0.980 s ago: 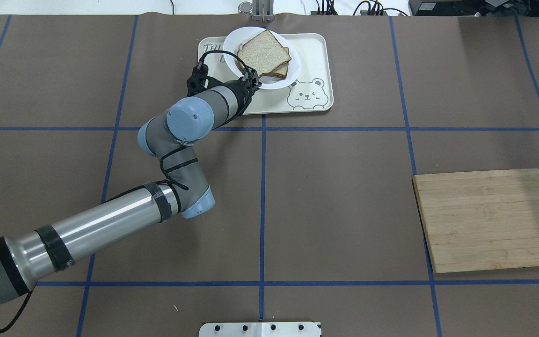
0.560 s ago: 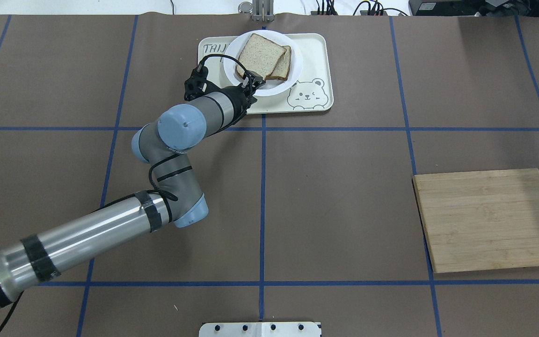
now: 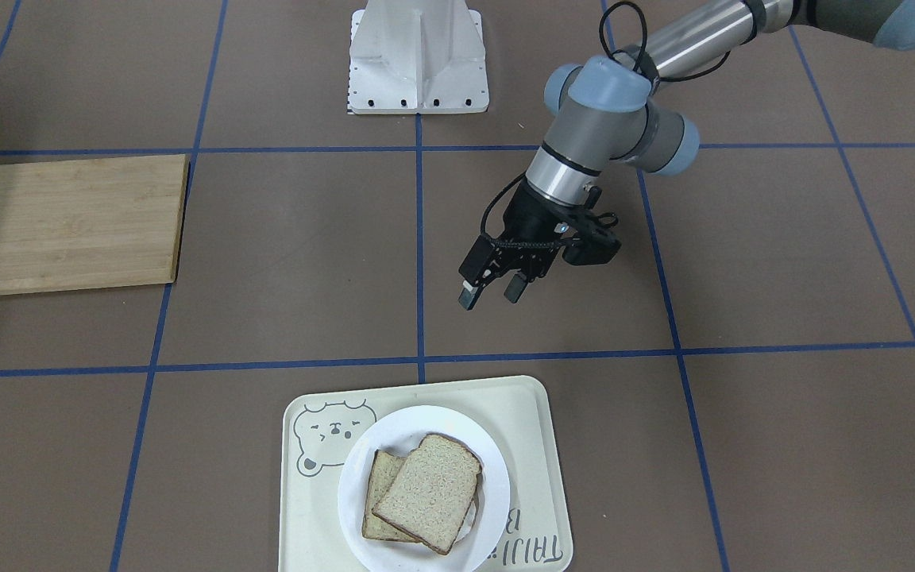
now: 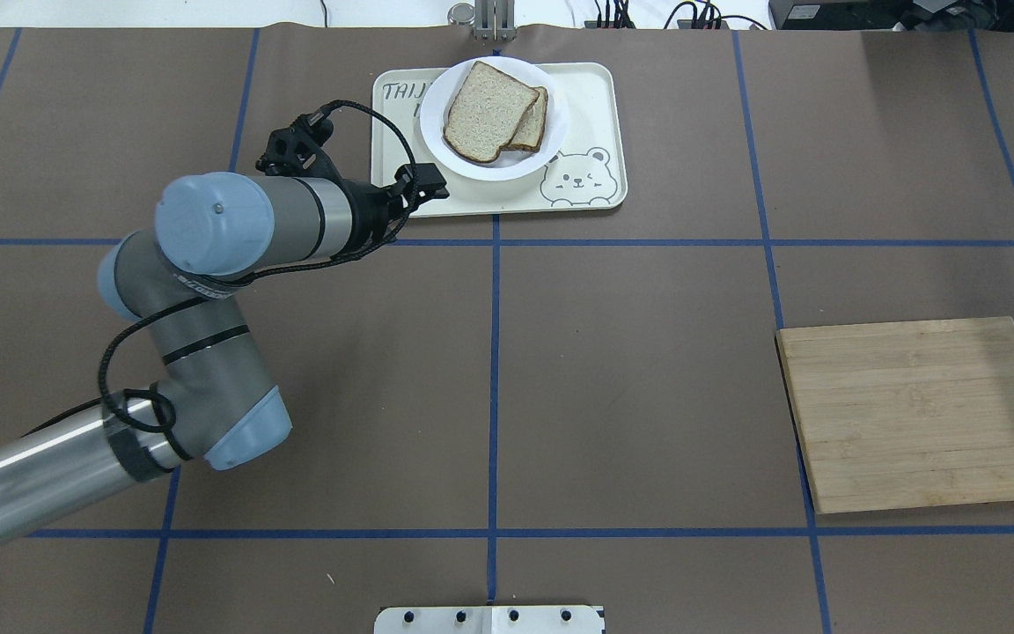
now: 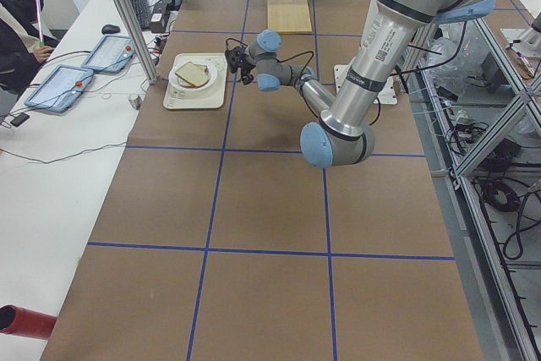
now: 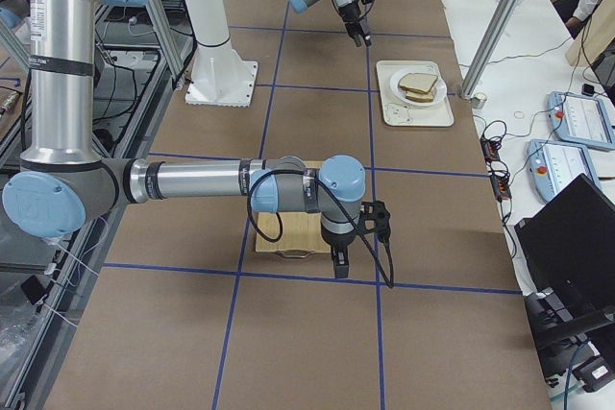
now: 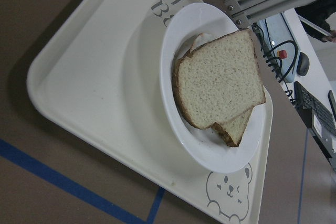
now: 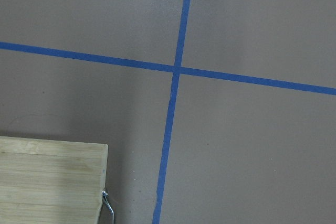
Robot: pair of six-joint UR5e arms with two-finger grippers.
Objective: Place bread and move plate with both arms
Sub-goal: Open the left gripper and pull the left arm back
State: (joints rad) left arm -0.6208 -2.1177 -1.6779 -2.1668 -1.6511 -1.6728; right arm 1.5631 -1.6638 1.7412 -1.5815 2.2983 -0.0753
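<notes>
The bread (image 4: 485,113) lies flat on the white plate (image 4: 498,172), over a second slice (image 4: 538,123). It also shows in the front view (image 3: 430,492) and the left wrist view (image 7: 220,80). My left gripper (image 3: 492,294) is open and empty, above the table on the robot's side of the tray, apart from the plate (image 3: 350,500); overhead it shows at the tray's near left corner (image 4: 423,189). My right gripper (image 6: 336,264) shows only in the exterior right view, by the cutting board's edge; I cannot tell if it is open or shut.
The plate sits on a cream tray with a bear drawing (image 4: 586,97) at the table's far edge. A wooden cutting board (image 4: 921,414) with a metal handle lies at the right. The white pedestal base (image 3: 418,63) stands at the robot's side.
My left gripper has left the bread lying on the plate and drawn back left and toward the robot, off the plate to the tray's near corner.
</notes>
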